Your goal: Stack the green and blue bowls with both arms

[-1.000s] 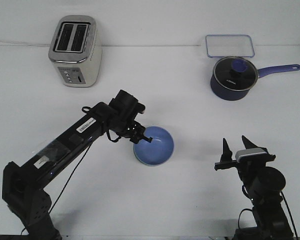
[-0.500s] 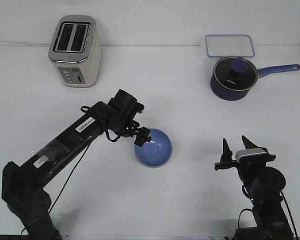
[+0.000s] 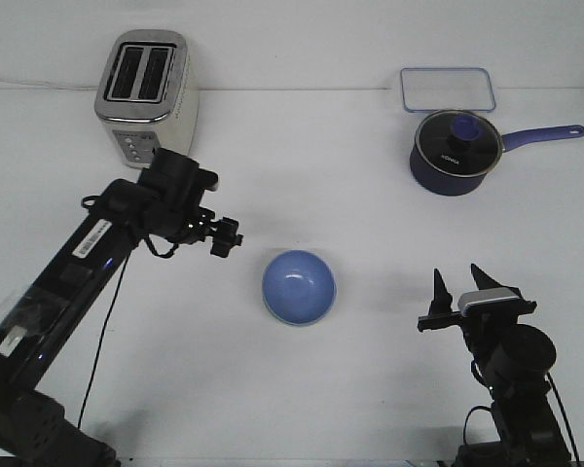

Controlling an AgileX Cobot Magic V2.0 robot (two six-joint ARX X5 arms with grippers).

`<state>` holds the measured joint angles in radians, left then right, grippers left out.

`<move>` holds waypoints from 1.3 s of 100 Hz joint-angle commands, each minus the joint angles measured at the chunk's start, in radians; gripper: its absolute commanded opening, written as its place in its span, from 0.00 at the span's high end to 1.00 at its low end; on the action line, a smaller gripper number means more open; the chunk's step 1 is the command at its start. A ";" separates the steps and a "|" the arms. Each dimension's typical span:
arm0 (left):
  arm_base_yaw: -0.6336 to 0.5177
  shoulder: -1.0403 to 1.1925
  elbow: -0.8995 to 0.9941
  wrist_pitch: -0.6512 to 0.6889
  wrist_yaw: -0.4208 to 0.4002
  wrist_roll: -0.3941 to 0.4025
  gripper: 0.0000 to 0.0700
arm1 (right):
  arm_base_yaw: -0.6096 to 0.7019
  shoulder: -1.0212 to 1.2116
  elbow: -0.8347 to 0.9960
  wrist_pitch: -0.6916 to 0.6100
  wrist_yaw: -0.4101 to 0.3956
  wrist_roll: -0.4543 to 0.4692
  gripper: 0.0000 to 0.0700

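The light blue bowl [image 3: 298, 285] sits upright on the white table, free of both grippers. A thin pale green edge [image 3: 294, 320] shows under its near side, so the green bowl seems to lie beneath it, almost wholly hidden. My left gripper [image 3: 227, 240] hangs a little left of the bowl and apart from it, empty, with its fingers wide apart. My right gripper [image 3: 459, 283] is open and empty at the front right, fingertips pointing up, well right of the bowl.
A silver toaster [image 3: 146, 97] stands at the back left. A dark navy saucepan [image 3: 453, 151] with a glass lid and a clear lidded container [image 3: 447, 89] stand at the back right.
My left gripper has let go of the blue bowl's rim and drawn back to the left and up. The bowl has settled level. My right arm has not moved.
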<state>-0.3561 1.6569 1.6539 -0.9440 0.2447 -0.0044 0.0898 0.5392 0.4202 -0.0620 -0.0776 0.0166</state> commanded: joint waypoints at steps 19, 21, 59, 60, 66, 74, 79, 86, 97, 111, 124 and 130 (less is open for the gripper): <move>0.140 -0.179 -0.071 0.061 -0.016 0.016 0.46 | 0.001 0.005 0.006 0.010 0.000 0.013 0.39; 0.153 -0.200 -0.087 0.075 -0.016 0.014 0.46 | 0.002 0.005 0.007 0.010 0.000 0.013 0.39; 0.267 -0.636 -0.513 0.431 -0.017 -0.017 0.46 | 0.002 0.005 0.007 0.010 0.000 0.013 0.39; 0.267 -0.647 -0.525 0.441 -0.017 -0.017 0.45 | 0.001 0.005 0.007 0.010 0.000 0.013 0.39; 0.267 -0.705 -0.594 0.491 -0.018 -0.024 0.45 | 0.002 0.005 0.007 0.010 0.000 0.013 0.39; 0.267 -0.774 -0.680 0.549 -0.031 -0.034 0.45 | 0.002 0.005 0.007 0.010 0.000 0.013 0.39; 0.267 -0.812 -0.734 0.584 -0.047 -0.034 0.45 | 0.001 0.005 0.006 0.010 0.000 0.013 0.39; 0.267 -0.860 -0.809 0.640 -0.070 -0.034 0.45 | 0.002 0.005 0.007 0.009 0.000 0.013 0.39; 0.267 -0.925 -0.923 0.730 -0.090 -0.034 0.45 | 0.002 0.005 0.007 0.009 0.000 0.013 0.39; 0.267 -0.999 -1.053 0.863 -0.091 -0.045 0.45 | 0.002 0.005 0.007 0.009 0.000 0.013 0.39; 0.267 -1.057 -1.140 0.948 -0.091 -0.063 0.45 | 0.002 0.005 0.007 0.009 0.000 0.013 0.39; 0.267 -1.070 -1.152 0.945 -0.091 -0.069 0.45 | 0.002 0.005 0.007 0.009 0.000 0.013 0.39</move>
<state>-0.0891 0.5888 0.5011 -0.0090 0.1555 -0.0555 0.0898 0.5392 0.4202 -0.0620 -0.0776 0.0166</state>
